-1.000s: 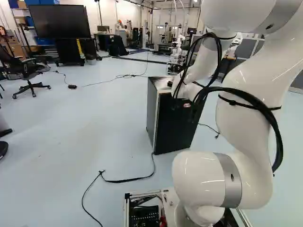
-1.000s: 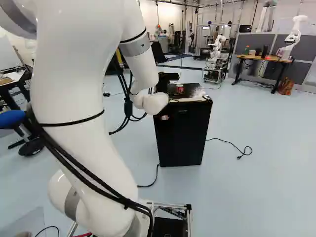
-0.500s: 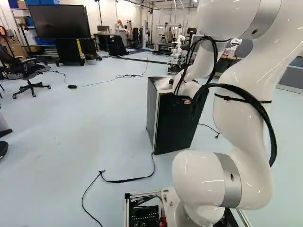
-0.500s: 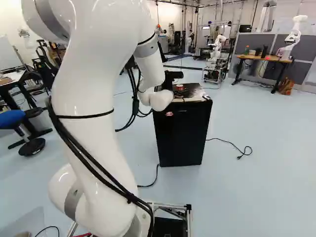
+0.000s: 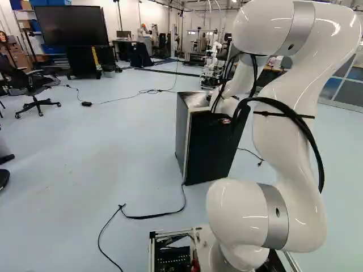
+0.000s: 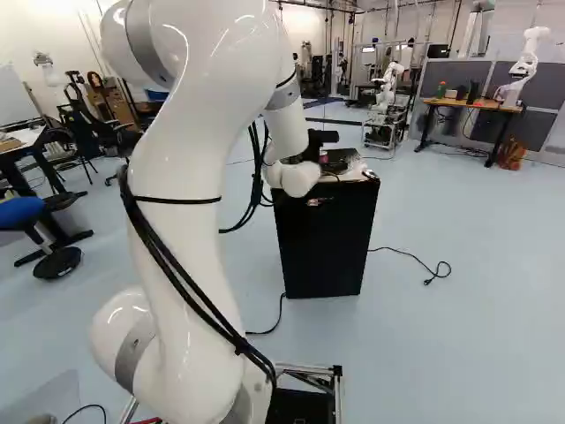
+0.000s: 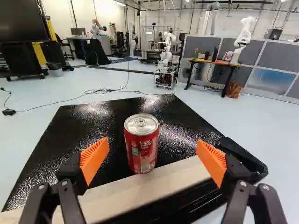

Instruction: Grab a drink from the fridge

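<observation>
My gripper [image 6: 320,141] is over the near left part of the fridge top in the right base view. The black fridge [image 6: 322,247], its door shut, also shows in the left base view. In the wrist view, the gripper [image 7: 153,153] stands open with orange pads wide apart. A red drink can [image 7: 141,145] is upright on the fridge's glossy black top [image 7: 98,121], near its pale front edge. The can appears centred between the fingers, nearer one pad, with space on both sides; neither pad touches it. In the right base view the gripper partly hides it.
A small black object [image 7: 240,156] lies at the fridge top's front corner, beside one finger. Cables [image 5: 150,215] run over the floor by the fridge. Far back are a wooden table [image 6: 472,104], another robot [image 6: 525,66] and an office chair [image 5: 35,90].
The arm has swung and its gripper has moved rightward over the fridge top in the right base view, now covering more of the can. The base and fridge have not moved.
</observation>
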Controlling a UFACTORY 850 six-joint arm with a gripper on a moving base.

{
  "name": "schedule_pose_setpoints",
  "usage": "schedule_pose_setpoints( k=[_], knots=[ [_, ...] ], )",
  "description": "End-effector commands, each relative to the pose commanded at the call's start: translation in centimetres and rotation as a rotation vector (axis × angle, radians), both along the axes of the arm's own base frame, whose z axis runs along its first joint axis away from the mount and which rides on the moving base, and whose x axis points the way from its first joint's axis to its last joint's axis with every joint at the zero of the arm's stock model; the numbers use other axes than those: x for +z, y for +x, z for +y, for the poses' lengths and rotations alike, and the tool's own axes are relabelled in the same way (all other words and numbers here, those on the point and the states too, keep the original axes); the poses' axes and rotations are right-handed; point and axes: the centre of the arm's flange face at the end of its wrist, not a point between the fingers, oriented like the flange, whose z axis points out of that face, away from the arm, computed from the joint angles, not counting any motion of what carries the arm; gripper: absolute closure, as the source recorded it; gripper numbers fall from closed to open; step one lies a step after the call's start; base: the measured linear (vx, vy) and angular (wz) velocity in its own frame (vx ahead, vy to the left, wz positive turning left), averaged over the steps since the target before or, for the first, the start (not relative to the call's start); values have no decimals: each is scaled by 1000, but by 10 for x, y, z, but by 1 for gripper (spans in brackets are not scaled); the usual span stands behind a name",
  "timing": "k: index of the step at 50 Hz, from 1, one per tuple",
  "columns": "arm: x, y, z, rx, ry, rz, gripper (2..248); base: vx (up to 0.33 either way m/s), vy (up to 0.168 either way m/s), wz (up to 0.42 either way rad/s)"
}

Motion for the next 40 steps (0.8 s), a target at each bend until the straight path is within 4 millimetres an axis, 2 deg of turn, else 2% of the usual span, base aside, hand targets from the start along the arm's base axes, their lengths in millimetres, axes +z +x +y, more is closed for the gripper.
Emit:
schedule_pose_setpoints(
  k=[11, 25, 36, 37, 40],
  knots=[
    [-15, 17, 0, 9, 3, 9, 3, 0, 0, 0],
    [-22, 39, 6, 28, 0, -1, 3, 0, 0, 0],
    [-22, 44, 7, 32, -1, -4, 3, 0, 0, 0],
    [-22, 44, 7, 32, -1, -4, 20, 0, 0, 0],
    [-22, 44, 7, 32, -1, -4, 20, 0, 0, 0]
  ],
)
